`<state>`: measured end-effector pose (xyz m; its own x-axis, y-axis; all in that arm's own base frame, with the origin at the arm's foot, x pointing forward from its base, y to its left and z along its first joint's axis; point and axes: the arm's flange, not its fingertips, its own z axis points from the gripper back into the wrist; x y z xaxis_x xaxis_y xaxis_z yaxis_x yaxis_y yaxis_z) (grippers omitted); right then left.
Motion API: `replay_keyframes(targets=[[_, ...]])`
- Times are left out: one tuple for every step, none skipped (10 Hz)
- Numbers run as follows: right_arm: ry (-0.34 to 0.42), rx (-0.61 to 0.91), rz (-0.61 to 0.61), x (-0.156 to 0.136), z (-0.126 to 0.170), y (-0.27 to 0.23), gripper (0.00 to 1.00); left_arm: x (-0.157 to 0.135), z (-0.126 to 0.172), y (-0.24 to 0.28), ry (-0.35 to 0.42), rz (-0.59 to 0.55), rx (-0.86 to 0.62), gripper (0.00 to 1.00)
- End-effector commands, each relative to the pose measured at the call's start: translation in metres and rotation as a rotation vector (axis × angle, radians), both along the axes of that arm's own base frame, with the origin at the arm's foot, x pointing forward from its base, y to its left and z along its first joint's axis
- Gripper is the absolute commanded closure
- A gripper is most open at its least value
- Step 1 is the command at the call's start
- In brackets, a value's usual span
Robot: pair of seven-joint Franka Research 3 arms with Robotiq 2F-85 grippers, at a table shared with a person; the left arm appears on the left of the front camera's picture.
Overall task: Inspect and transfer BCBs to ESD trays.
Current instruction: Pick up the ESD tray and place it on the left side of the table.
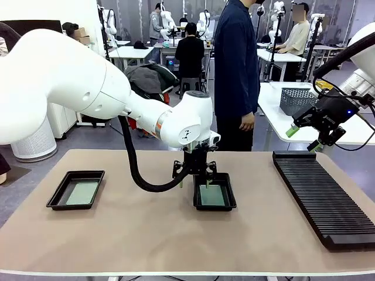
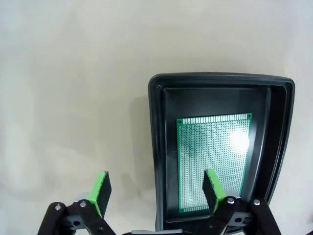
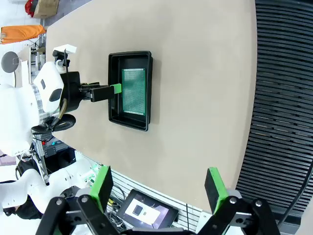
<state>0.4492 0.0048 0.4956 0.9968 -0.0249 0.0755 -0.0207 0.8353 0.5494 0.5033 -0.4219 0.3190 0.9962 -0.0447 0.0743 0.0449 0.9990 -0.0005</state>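
The left gripper [image 1: 197, 179] hangs low over the near black tray [image 1: 215, 194] in the middle of the table [image 1: 152, 234], with its fingers spread wide and nothing between them. A green board [image 2: 213, 160] lies flat on that tray's floor. In the left wrist view one finger is above the board and the other is out over the bare table, so the tray's side wall sits between them.

It looks like the board has just been put down, or the tray is about to be picked up; I cannot tell which. To lift it well, the arm should come straight down and pinch the tray's side wall gently.

The right gripper [image 1: 304, 137] is up high near the long black rack [image 1: 325, 199], spread wide and empty too.

Another tray [image 1: 76, 190] sits on the left with a board [image 1: 82, 192] inside. The left gripper hides the back part of the middle tray in the front view. The tiny marks on the boards are too small to check.
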Motion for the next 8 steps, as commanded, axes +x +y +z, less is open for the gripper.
replay_keyframes(targets=[[0.016, -0.006, -0.018, -0.0018, 0.0008, 0.0006, 0.0, -0.0044, -0.004, 0.0031, 0.001, -0.016, -0.027, 0.0], [0.016, -0.006, -0.018, -0.0018, 0.0008, 0.0006, 0.0, -0.0055, -0.0038, 0.0037, -0.002, -0.018, -0.038, 0.06], [0.016, -0.006, -0.018, -0.0018, 0.0008, 0.0006, 0.0, -0.0063, -0.0048, 0.0048, 0.0, -0.021, -0.038, 0.07], [0.016, -0.006, -0.018, -0.0018, 0.0008, 0.0006, 0.0, -0.0066, -0.0057, 0.0057, 0.0, -0.02, -0.038, 0.15], [0.016, -0.006, -0.018, -0.0018, 0.0008, 0.0006, 0.0, -0.0067, -0.0061, 0.0066, -0.001, -0.021, -0.046, 0.18], [0.016, -0.006, -0.018, -0.0018, 0.0008, 0.0006, 0.0, -0.0079, -0.0049, 0.0075, -0.001, -0.024, -0.045, 0.26], [0.016, -0.006, -0.018, -0.0018, 0.0008, 0.0006, 0.0, -0.0075, -0.0051, 0.0095, 0.001, -0.026, -0.043, 0.29], [0.016, -0.006, -0.018, -0.0018, 0.0008, 0.0006, 0.0, -0.007, -0.0064, 0.0101, 0.001, -0.031, -0.043, 0.37]])
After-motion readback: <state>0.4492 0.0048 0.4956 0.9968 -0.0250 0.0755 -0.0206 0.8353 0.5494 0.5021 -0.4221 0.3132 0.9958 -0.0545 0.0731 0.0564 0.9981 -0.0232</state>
